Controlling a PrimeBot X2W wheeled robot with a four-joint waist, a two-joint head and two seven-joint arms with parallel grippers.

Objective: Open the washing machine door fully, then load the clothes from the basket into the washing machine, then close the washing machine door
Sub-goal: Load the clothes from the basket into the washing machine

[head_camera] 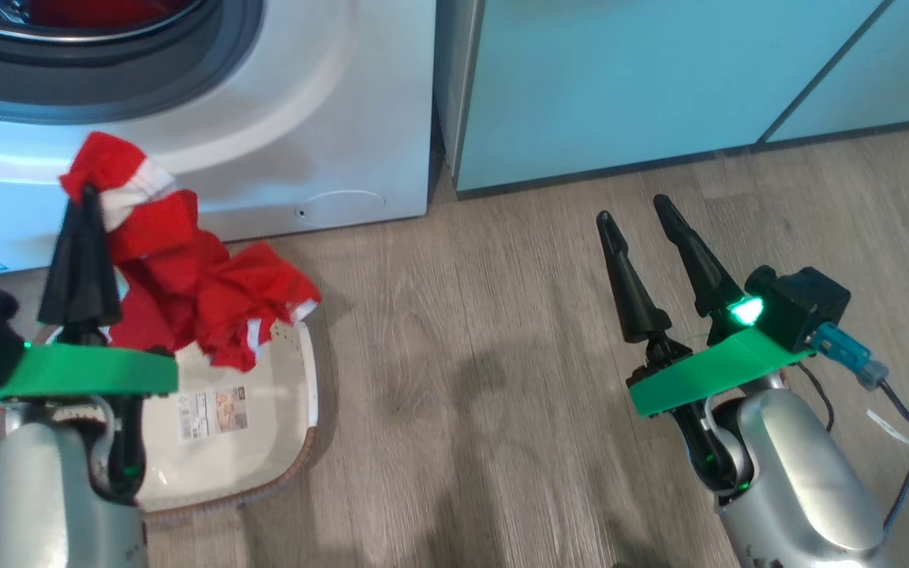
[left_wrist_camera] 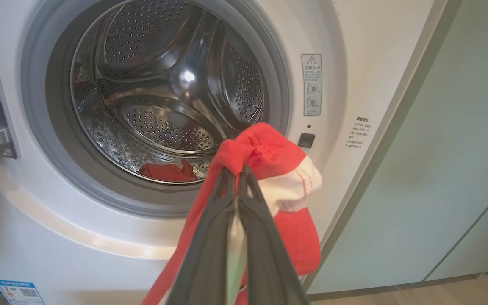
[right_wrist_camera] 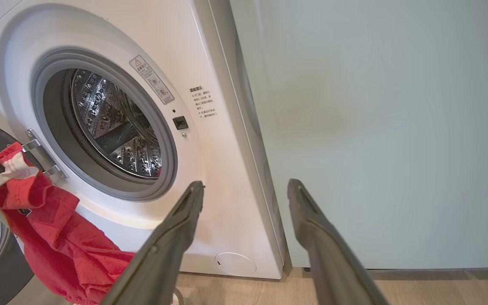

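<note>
The left gripper (head_camera: 89,197) has its 2 long dark fingers pressed together on the top fold of a bright red soft fabric garment with white trim (head_camera: 186,292). The cloth hangs down from the tips as a long limp tail, its lower end draped over the small cream-white perforated plastic basket (head_camera: 308,379) on the floor. In the left wrist view the perforated steel drum (left_wrist_camera: 163,93) of the big white front-loading washing machine (head_camera: 328,102) lies ahead of the tips and to their upper left, mouth clear, with another red piece (left_wrist_camera: 167,171) on its floor. The glossy black-rimmed porthole door (right_wrist_camera: 2,275) stands swung aside. The right gripper (head_camera: 633,209) is spread wide and empty, well apart, facing the pale green cabinet (right_wrist_camera: 375,127). The left arm is clearly nearer; I judge the move must lift the tail over the grey gasket (left_wrist_camera: 57,169)
</note>
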